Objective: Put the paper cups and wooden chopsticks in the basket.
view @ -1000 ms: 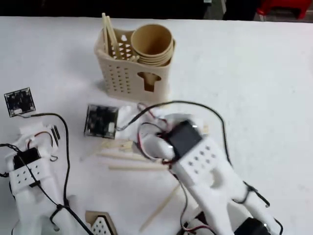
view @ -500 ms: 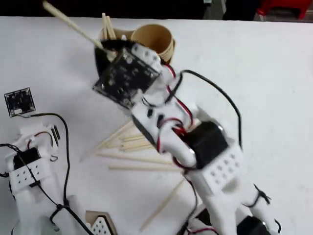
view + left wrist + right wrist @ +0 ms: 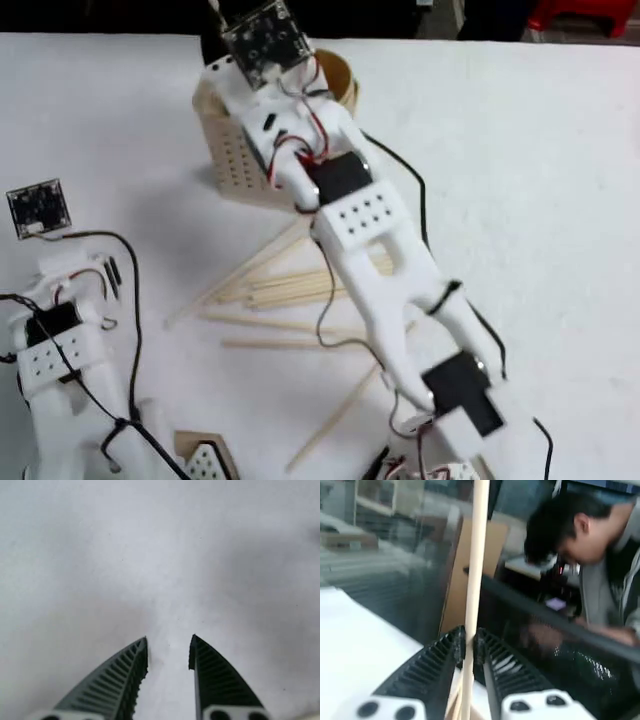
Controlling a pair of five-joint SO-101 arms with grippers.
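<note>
The right gripper pinches a chopstick off-centre; being light, stiff and smooth, it will likely pivot. The left gripper is spread, at eight o'clock.

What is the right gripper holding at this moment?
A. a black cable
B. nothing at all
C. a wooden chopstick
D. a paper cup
C: in the right wrist view, the right gripper is shut on a wooden chopstick, which rises upright from between its two dark fingers.
</note>
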